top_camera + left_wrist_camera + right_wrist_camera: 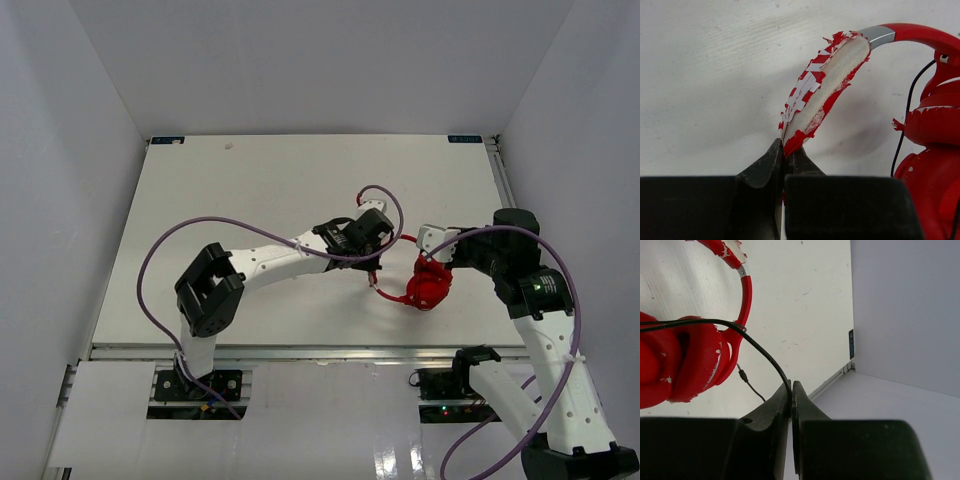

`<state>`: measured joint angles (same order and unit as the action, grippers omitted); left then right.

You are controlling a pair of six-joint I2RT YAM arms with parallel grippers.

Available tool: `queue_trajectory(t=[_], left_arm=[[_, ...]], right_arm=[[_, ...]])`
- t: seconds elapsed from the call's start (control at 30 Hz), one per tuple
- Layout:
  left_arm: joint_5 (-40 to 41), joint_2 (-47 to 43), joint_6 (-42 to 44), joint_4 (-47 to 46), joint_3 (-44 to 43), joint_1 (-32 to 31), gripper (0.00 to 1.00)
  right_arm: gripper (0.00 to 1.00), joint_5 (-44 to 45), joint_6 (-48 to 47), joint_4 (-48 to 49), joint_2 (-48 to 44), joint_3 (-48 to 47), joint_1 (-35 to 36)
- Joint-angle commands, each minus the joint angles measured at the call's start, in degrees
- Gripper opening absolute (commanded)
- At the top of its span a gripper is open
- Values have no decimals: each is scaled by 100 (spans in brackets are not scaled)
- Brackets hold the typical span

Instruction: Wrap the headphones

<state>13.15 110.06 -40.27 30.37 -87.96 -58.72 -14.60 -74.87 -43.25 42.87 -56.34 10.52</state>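
Above a white tabletop (250,180) inside pale walls hang the bright red over-ear headphones (428,288), right of centre. The left gripper (785,150) is clamping their peeling padded headband (825,85). The right gripper (791,387) is pinching the thin black cable (765,354), which is trailing loose. Winding appears well under way.

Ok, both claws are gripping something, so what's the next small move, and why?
Probably swing the right claw around the cups to lay another loop. It is shut on the black cable near its plug, and the left claw clamps the headband, so the headphones should stay put.
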Motion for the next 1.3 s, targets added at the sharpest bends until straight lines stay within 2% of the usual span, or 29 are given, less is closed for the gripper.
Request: queue_trajectory(t=[0.0,0.27,0.43,0.67,0.83,1.0,1.17,1.27], left_arm=[[-408,-1032,70,-680,241,-14,0],[-926,-1688,266,-1074,965,-50,0],[-961,-2396,244,-1249,1575,-61,0],[-591,-3247,45,-1181,1967,-61,0],[-524,-3530,53,-1067,1795,-61,0],[-601,-3459,137,-944,1370,-61,0],[-673,-3262,169,-859,877,-77,0],[-660,-3059,187,-768,422,-136,0]], right_arm=[[8,-203,518,328,91,-26,20],[8,-513,1091,380,352,133,11],[8,-969,1682,368,503,176,-12],[8,-2333,2424,335,852,-99,-405],[8,-3695,2712,326,1058,-109,-835],[10,-4841,2902,374,1203,55,-903],[13,-5452,3031,406,1333,80,-921],[18,-5630,3106,432,1395,75,-925]])
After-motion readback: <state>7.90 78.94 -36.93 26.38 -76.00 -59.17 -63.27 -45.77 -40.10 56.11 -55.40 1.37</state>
